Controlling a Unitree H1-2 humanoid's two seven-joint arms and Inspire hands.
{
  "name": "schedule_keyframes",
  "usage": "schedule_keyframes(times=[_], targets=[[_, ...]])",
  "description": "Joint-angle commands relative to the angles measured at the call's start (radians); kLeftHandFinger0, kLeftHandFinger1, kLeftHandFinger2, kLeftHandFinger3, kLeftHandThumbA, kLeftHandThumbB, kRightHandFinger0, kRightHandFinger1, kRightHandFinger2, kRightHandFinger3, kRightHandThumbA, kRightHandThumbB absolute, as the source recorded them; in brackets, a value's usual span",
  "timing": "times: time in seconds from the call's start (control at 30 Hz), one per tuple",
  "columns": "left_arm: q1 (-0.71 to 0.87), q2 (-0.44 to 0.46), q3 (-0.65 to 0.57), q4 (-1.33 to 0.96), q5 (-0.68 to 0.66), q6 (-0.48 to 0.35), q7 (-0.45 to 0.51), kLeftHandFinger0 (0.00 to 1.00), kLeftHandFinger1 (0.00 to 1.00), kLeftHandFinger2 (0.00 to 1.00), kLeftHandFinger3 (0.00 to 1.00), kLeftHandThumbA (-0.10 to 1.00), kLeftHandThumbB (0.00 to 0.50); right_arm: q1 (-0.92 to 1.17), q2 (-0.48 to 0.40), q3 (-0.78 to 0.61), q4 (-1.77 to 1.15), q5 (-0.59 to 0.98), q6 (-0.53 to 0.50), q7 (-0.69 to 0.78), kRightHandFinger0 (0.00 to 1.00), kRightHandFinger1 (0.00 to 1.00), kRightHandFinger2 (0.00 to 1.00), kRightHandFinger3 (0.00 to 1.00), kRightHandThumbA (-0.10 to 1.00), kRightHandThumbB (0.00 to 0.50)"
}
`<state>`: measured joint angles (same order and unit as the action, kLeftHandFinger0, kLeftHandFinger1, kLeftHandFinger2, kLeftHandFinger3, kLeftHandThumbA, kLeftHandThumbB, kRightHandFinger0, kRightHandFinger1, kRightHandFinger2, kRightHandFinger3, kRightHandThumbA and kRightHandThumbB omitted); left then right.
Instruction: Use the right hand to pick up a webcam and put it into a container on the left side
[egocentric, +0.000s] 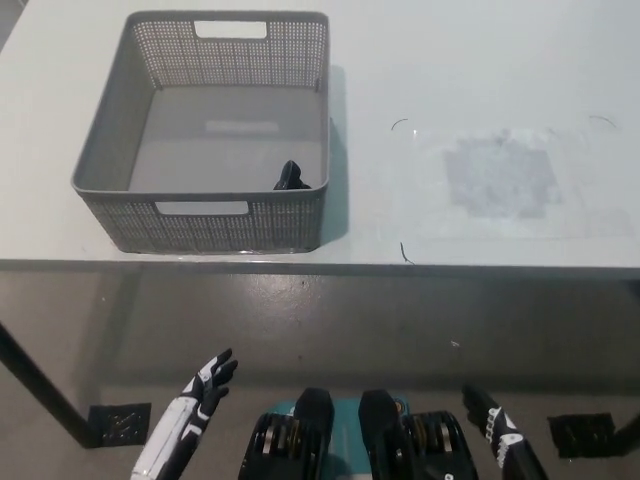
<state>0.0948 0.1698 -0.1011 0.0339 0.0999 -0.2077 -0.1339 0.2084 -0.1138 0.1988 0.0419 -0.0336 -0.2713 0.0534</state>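
The black webcam (291, 177) lies inside the grey mesh basket (120, 160), near its front right corner, partly hidden by the front wall. My white left hand (196, 403) hangs low at the bottom left, below the table edge, fingers spread and holding nothing. My black right hand (500, 432) sits low at the bottom right, also under the table edge, fingers apart and empty. Both hands are far from the basket.
The white table (480, 60) carries a clear plastic sheet (500, 175) on its right half. The table's front edge (400, 266) runs across the middle of the picture, with grey floor below it.
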Motion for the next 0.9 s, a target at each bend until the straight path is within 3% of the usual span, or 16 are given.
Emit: schedule_keyframes(times=[0.0,0.13,0.33,0.6,0.87], targets=[[0.013,-0.015,0.011,0.004,-0.015,-0.079,0.021,1.0,1.0,1.0,1.0,1.0,0.244,-0.011,0.006,-0.001,0.024,0.064,-0.104,0.051,1.0,1.0,1.0,1.0,1.0,0.367],[-0.009,-0.021,0.013,0.025,-0.005,-0.091,0.025,1.0,1.0,1.0,1.0,1.0,0.218,-0.051,0.006,-0.012,0.037,0.079,-0.073,0.067,1.0,1.0,1.0,1.0,1.0,0.367],[0.034,-0.031,0.007,0.004,-0.012,-0.071,0.013,1.0,1.0,1.0,1.0,1.0,0.24,-0.017,-0.002,-0.011,0.038,0.052,-0.089,0.067,1.0,1.0,1.0,1.0,1.0,0.34],[0.053,-0.033,0.004,0.008,0.014,-0.099,0.022,1.0,1.0,1.0,1.0,1.0,0.223,-0.006,-0.006,-0.01,0.022,0.062,-0.054,0.085,1.0,1.0,1.0,1.0,1.0,0.358],[0.103,-0.034,0.002,-0.004,0.015,-0.104,0.02,1.0,1.0,1.0,1.0,1.0,0.219,0.025,-0.013,0.001,0.022,0.031,-0.078,0.09,1.0,1.0,1.0,1.0,1.0,0.333]])
